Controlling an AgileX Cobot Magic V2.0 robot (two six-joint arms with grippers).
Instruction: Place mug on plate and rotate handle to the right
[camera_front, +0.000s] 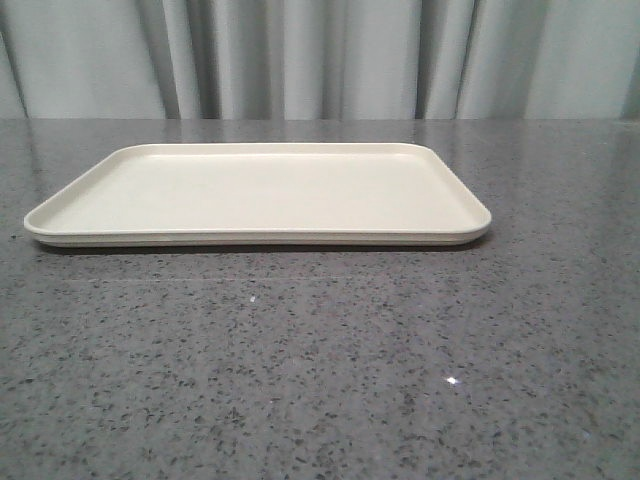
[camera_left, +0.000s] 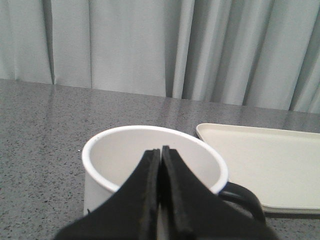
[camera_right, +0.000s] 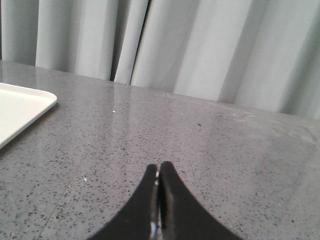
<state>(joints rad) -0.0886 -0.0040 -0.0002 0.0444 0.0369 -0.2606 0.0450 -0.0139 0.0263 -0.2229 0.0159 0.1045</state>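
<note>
Front view. The plate (camera_front: 257, 195) lies flat on the grey speckled table (camera_front: 320, 370), filling the middle of the frame, with a pleated curtain (camera_front: 320, 55) behind. Nothing rests on the plate. Neither arm nor the mug appears here.

Left wrist view. The left gripper (camera_left: 161, 165) rises from the bottom centre, its two black fingers (camera_left: 145, 195) pressed together with only a thin seam between them, holding nothing. Directly behind the tips stands the mug (camera_left: 125, 155), upright on the table, its white rim and interior visible. The fingers cover its near wall, and its lower body is cut off by the frame edge, so no print can be made out. The handle (camera_left: 245, 197) projects at lower right, partly hidden by the fingers. The plate (camera_left: 265, 165) lies just beside the mug at right, cropped by the frame edge.

Right wrist view. The right gripper (camera_right: 159, 172) points over bare table at bottom centre, clenched on nothing. One corner of the plate (camera_right: 22, 107) shows at the left edge, well apart.
</note>
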